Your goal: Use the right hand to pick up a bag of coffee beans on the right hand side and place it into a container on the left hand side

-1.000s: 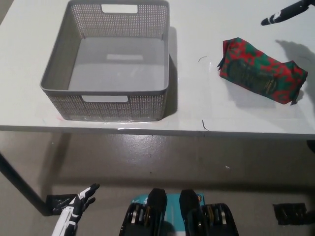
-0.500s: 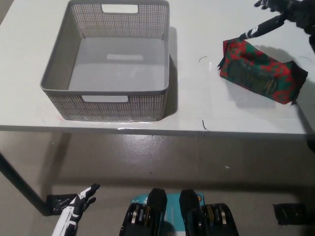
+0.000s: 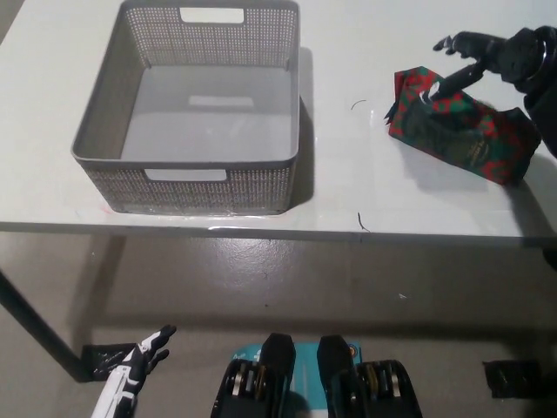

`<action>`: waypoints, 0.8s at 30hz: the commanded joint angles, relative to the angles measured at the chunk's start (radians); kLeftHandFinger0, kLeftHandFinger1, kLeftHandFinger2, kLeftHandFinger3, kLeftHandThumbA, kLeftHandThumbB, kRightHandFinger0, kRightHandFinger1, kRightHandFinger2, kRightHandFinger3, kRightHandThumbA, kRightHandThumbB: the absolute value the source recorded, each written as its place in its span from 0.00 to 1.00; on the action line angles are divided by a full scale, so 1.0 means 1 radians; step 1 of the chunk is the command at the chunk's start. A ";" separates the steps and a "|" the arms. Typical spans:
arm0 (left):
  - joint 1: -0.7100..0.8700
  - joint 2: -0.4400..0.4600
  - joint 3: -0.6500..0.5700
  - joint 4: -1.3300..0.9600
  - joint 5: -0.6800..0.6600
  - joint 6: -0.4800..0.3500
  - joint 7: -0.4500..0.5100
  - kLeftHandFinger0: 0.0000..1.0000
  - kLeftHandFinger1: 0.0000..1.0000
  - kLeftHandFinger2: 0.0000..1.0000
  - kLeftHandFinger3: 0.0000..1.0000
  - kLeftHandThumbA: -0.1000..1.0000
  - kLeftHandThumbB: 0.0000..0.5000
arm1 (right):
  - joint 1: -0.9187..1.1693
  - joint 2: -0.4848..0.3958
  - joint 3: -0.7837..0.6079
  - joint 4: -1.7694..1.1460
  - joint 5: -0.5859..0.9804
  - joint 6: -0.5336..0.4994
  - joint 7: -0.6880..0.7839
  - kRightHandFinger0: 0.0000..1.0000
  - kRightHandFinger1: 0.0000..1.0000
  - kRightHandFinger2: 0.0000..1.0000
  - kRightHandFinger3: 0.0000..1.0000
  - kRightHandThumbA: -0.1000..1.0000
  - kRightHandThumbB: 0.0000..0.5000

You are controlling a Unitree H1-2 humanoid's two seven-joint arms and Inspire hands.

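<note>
Hovering open over the coffee bag (image 3: pixel 459 127), right hand (image 3: pixel 487 59); label unreadable.

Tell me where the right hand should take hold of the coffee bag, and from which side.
Probably across the middle of the coffee bag, coming from above. It lies flat on the table, long axis slanting toward the near right, so its narrow width suits the grasp. The right hand is open over its far-left end.

The right hand (image 3: pixel 487 59) has dropped, fingers spread, toward the coffee bag (image 3: pixel 461 126).
</note>
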 commanded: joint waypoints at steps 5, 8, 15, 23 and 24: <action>0.013 0.018 0.010 -0.029 -0.013 -0.034 -0.011 1.00 1.00 1.00 1.00 1.00 0.37 | -0.062 -0.007 0.034 0.021 -0.041 -0.027 -0.022 1.00 1.00 1.00 1.00 0.92 1.00; 0.009 0.020 0.017 -0.021 -0.023 -0.043 -0.014 1.00 1.00 1.00 1.00 1.00 0.40 | -0.067 -0.029 0.039 0.027 -0.043 -0.030 -0.022 1.00 1.00 1.00 1.00 0.89 1.00; 0.011 0.019 0.017 -0.017 -0.018 -0.053 -0.015 1.00 1.00 1.00 1.00 1.00 0.40 | -0.049 -0.058 0.046 0.045 -0.050 -0.046 -0.033 1.00 1.00 1.00 1.00 0.90 0.99; 0.014 0.032 0.026 -0.022 -0.040 -0.046 -0.022 1.00 1.00 1.00 1.00 1.00 0.52 | 0.005 -0.067 0.076 0.096 -0.070 -0.086 -0.067 1.00 1.00 1.00 1.00 0.86 1.00; 0.011 0.032 0.025 -0.021 -0.041 -0.046 -0.023 1.00 1.00 1.00 1.00 1.00 0.52 | 0.009 -0.067 0.071 0.103 -0.065 -0.087 -0.066 1.00 1.00 1.00 1.00 0.87 1.00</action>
